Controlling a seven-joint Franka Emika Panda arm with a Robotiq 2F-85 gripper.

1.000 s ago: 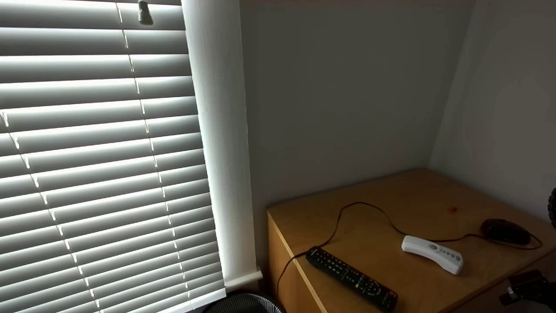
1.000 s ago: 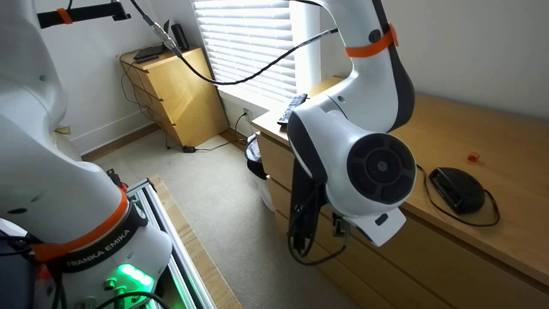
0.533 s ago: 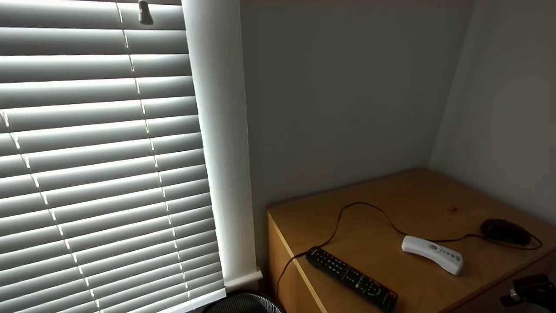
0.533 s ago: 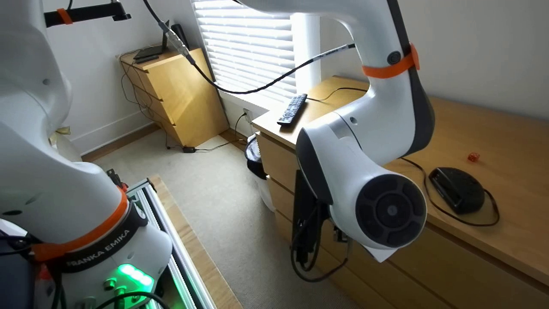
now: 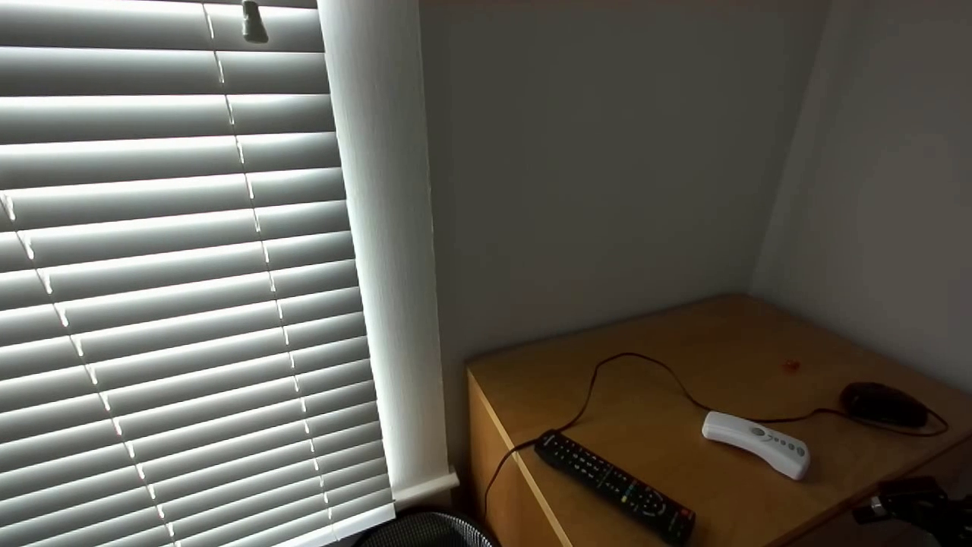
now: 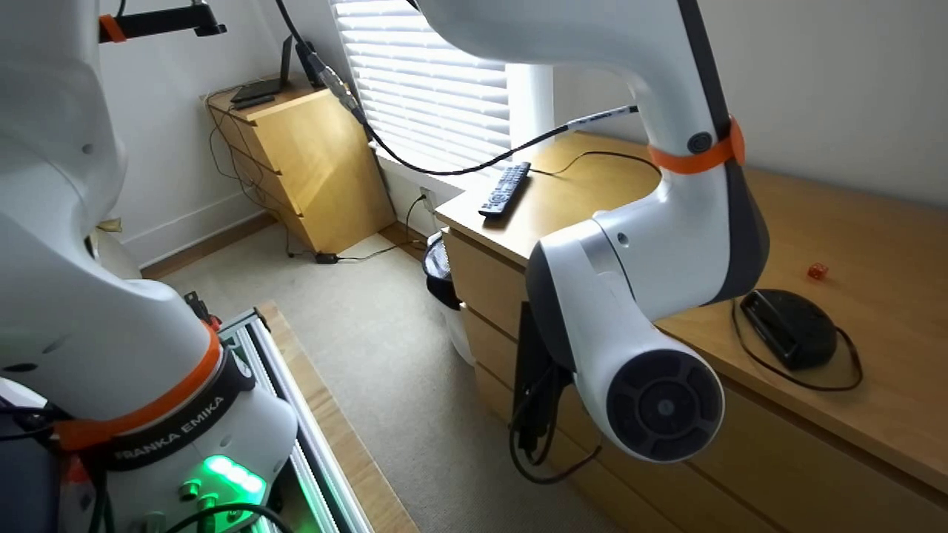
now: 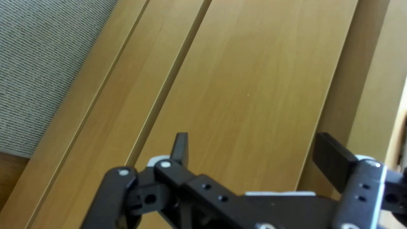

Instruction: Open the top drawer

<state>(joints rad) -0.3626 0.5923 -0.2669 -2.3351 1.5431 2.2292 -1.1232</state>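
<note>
Top drawer [image 7: 248,95] underlies a surface [image 5: 736,357] holding 2 remotes [image 5: 615,486] near blinds [image 5: 182,266].

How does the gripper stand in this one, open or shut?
Open. In the wrist view, the gripper has its two fingers well apart, with drawer front showing between them.

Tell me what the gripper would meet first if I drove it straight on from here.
The open gripper would likely meet the top drawer's front first. In the wrist view, one fingertip overlaps the recess above it, so that finger may go deeper; depth is unclear.
</note>
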